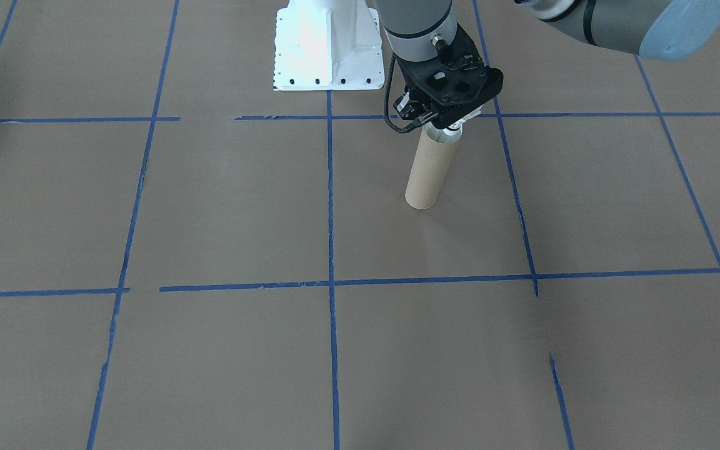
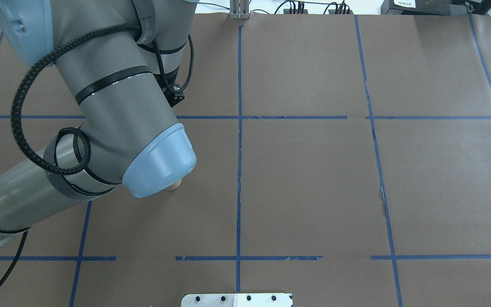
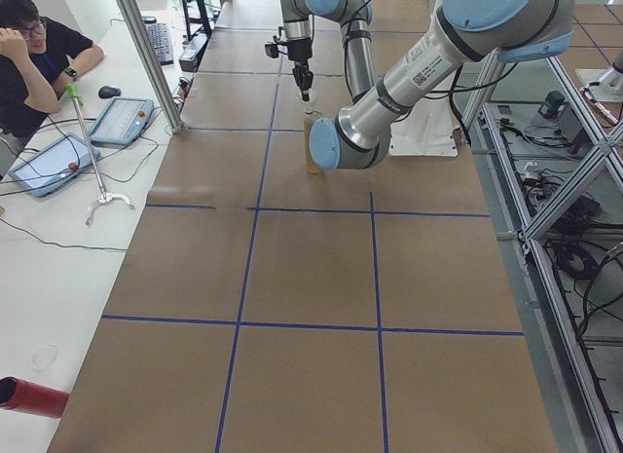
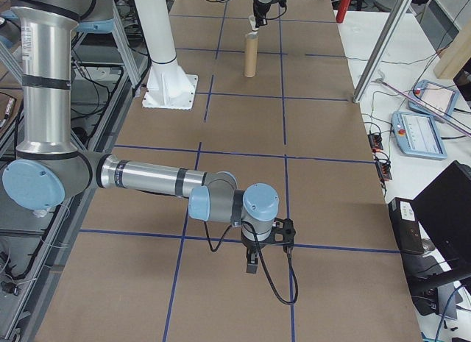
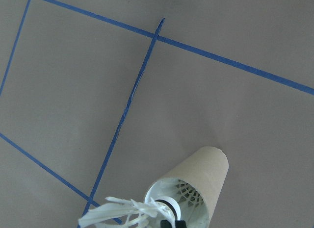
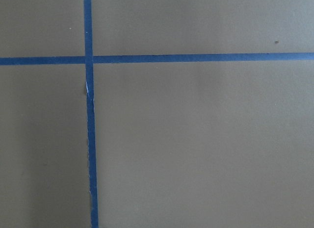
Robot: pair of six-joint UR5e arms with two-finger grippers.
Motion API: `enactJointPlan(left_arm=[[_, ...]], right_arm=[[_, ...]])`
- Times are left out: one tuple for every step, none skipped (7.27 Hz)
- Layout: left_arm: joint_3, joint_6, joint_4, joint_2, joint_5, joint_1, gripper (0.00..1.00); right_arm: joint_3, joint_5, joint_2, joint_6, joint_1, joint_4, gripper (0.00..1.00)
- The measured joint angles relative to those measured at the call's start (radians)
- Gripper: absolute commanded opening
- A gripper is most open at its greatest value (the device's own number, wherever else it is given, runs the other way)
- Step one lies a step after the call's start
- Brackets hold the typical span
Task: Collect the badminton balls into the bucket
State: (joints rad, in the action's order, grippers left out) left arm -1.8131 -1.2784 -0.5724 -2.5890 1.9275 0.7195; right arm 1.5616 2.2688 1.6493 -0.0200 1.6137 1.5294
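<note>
Shuttlecock (image 5: pixel 130 212) hangs over the tube (image 1: pixel 430 169) mouth — left hand (image 1: pixel 444 122) directly above.

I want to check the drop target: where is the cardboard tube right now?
In the front-facing view the cardboard tube stands upright right of centre, directly under the left end effector, near the white pedestal base.

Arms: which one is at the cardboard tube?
The left arm: the left gripper sits just above the open top of the tube. The right gripper hangs over taped paper far down the table, nowhere near it.
</note>
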Motion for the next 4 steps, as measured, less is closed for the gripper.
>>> enactJointPlan(left_arm=[[0.004,0.000,-0.006,0.001,-0.001,-0.001,0.00],[0.005,0.000,-0.013,0.002,-0.001,-0.001,0.00],[0.005,0.001,-0.023,0.003,0.000,-0.002,0.31],[0.005,0.002,-0.031,0.003,0.001,-0.002,0.70]], right_arm=[[0.000,0.000,0.000,0.000,0.000,0.000,1.00],[0.000,0.000,0.000,0.000,0.000,0.000,1.00],[0.000,0.000,0.000,0.000,0.000,0.000,1.00],[0.000,0.000,0.000,0.000,0.000,0.000,1.00]])
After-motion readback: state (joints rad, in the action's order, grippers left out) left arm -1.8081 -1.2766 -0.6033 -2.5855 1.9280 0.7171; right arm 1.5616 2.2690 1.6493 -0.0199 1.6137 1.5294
